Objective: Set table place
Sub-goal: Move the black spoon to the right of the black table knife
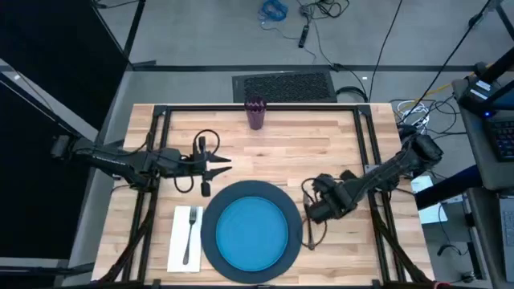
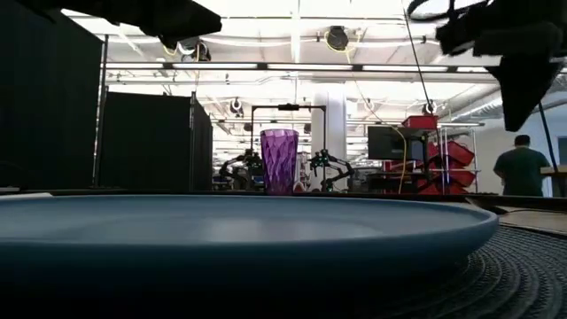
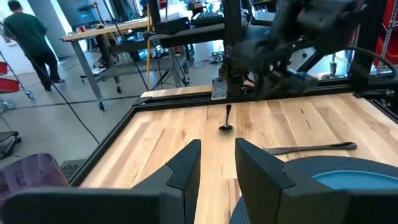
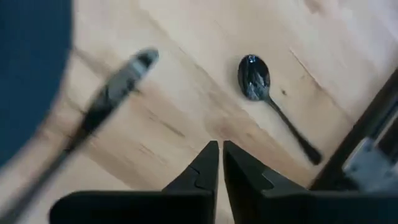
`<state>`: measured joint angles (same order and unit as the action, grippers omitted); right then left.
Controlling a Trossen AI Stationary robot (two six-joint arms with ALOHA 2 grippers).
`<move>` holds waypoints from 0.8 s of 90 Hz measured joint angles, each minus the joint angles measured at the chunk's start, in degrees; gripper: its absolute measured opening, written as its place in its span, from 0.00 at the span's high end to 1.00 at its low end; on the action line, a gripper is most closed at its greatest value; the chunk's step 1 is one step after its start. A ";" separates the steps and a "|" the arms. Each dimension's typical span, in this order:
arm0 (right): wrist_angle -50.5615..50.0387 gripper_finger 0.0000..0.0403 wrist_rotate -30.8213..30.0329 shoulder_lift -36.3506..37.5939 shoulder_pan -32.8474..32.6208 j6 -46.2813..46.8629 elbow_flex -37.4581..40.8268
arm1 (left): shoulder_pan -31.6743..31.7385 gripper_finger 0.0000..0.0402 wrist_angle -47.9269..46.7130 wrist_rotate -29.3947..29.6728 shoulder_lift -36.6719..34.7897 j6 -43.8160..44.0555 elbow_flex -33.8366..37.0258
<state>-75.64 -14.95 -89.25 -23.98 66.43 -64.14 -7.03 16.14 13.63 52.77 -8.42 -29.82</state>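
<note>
Right hand [image 4: 220, 163] pinched together over counter [image 1: 321, 144] between knife [image 4: 106, 96] and spoon [image 4: 255, 78]; must spread before descending on spoon; left hand [image 1: 218, 166] apart, waiting near charger [image 1: 210, 233].

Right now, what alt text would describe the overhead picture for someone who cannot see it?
A blue plate sits on a dark charger on a wooden table, a fork on a napkin beside it. Two robot arms flank it; a purple cup stands at the far edge.

plate [image 1: 253, 227] on charger [image 1: 210, 238] | fork [image 1: 191, 234] on napkin [image 1: 182, 238] (left) | cup [image 1: 255, 112] behind
</note>
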 joint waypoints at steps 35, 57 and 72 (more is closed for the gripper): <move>0.85 0.61 6.99 -0.03 16.91 -31.21 12.73 | 0.41 0.79 1.29 0.02 0.02 -1.43 0.00; 3.11 0.53 13.56 3.26 18.04 -42.28 18.23 | 3.14 0.79 1.92 0.04 0.02 -1.45 0.00; 4.76 0.54 12.09 9.66 19.08 -44.51 19.58 | 4.28 0.79 4.83 0.06 0.03 -1.08 0.00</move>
<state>-70.88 -2.86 -79.59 -4.89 21.92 -44.56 -2.75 20.97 13.69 52.81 -9.50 -29.82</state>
